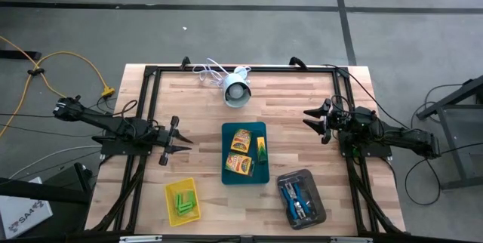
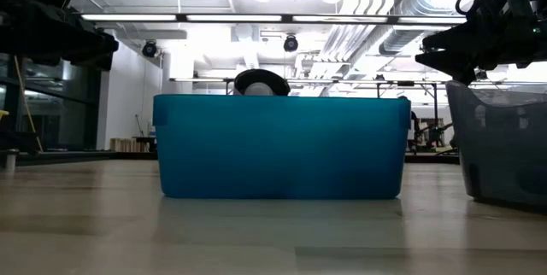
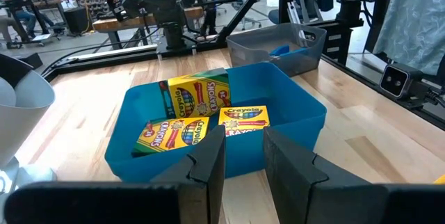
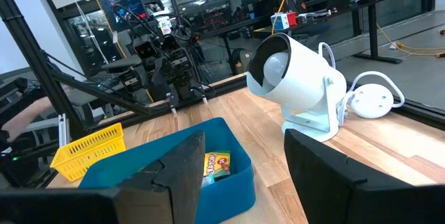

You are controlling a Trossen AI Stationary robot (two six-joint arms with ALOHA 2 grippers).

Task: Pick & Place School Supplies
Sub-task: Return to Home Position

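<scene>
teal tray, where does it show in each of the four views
High view: the teal tray sits at the table's centre.
Low view: its wall fills the middle.
Left wrist view: centre, beyond the fingers.
Right wrist view: lower left.
Shared landmark: the white round device beside the tray, peeking over it in the low view.

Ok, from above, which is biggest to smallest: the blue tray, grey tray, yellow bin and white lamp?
1. Blue tray.
2. Grey tray, then yellow bin; the grey one is clearly bigger.
3. White lamp, smallest.
</scene>
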